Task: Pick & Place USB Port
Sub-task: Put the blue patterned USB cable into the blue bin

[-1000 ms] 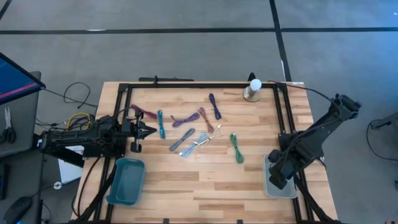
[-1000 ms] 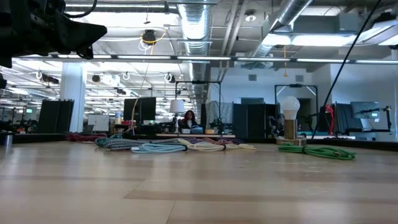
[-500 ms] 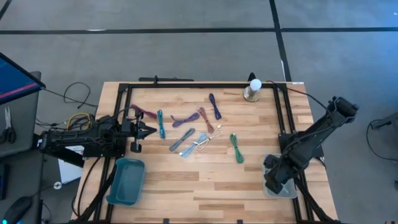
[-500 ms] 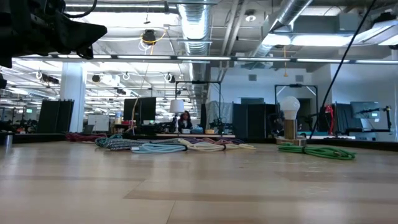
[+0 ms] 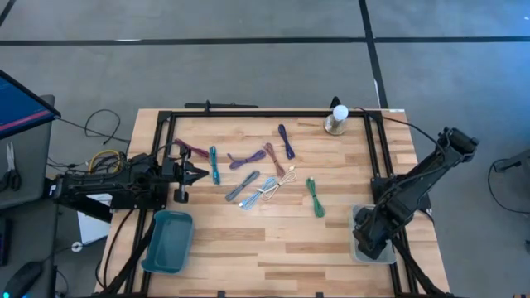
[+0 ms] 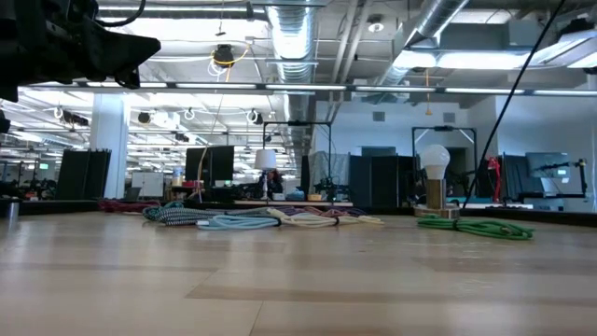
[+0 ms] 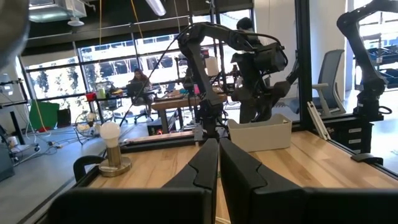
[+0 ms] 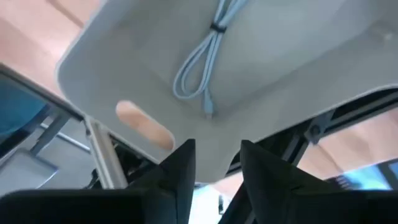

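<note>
Right wrist view: my right end effector (image 8: 214,163) has just let go, its fingers now parted above the pale tray (image 8: 298,74), where a light-blue cable (image 8: 202,59) lies coiled on the tray floor, clear of both fingers. From overhead, that tray (image 5: 357,248) sits at the desk's (image 5: 273,248) right front corner with the right arm bent over it. I read this as one cable delivered. More cables (image 5: 257,178) wait in a loose spread across the middle of the desk, so another pick looks due. My left end effector (image 5: 197,173) sits closed and idle near the left edge, with the teal bin (image 5: 168,241) at the front left corner.
</note>
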